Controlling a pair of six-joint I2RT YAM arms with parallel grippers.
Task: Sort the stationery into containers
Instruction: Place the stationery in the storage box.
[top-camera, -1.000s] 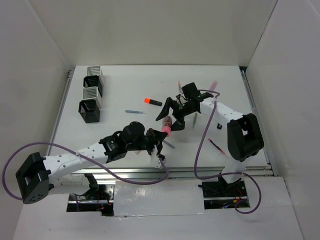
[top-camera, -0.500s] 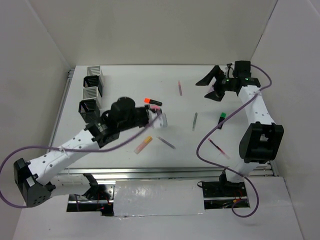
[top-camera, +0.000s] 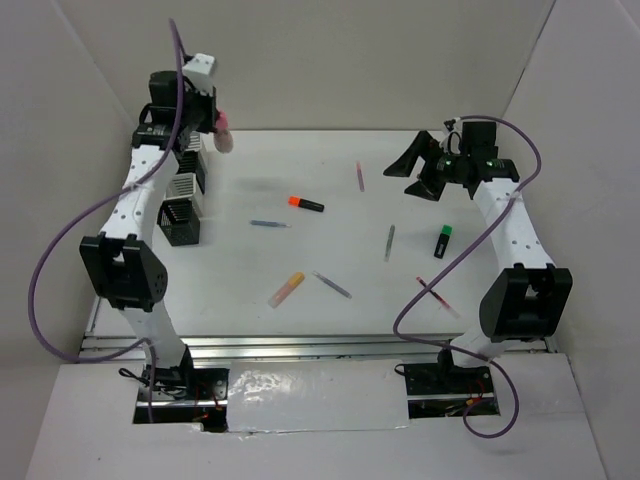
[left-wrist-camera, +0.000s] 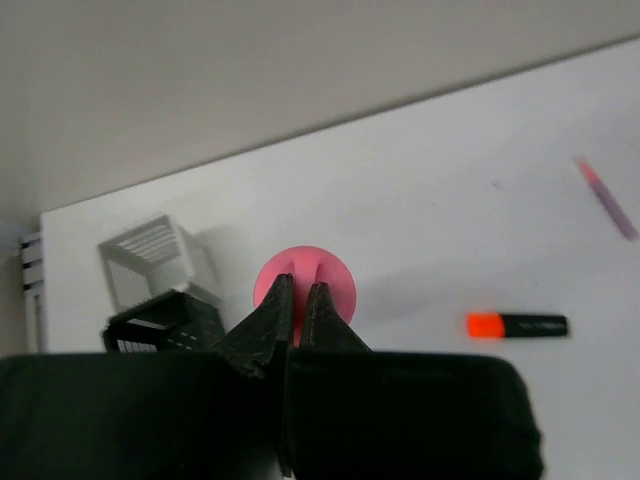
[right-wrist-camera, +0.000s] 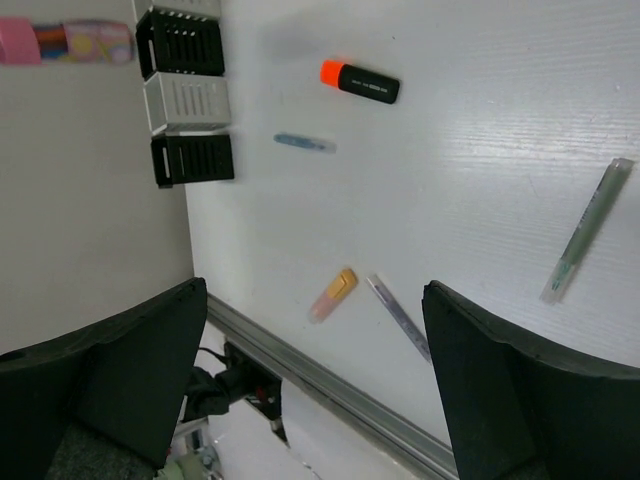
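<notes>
My left gripper is raised at the back left, above the containers, and is shut on the pink marker. In the left wrist view the pink marker shows end-on between the shut fingers, over a white mesh cup and a black one. My right gripper hangs open and empty at the back right. On the table lie an orange-capped marker, a blue pen, a yellow-orange highlighter, a green-capped marker and several thin pens.
White walls close in the table on three sides. The right wrist view looks down between wide fingers at the highlighter, a grey pen, the mesh cups and the metal rail at the table's near edge.
My left arm swung from the middle of the table up to the back left, carrying the pink marker. My right arm pulled away to the back right and stays open.
</notes>
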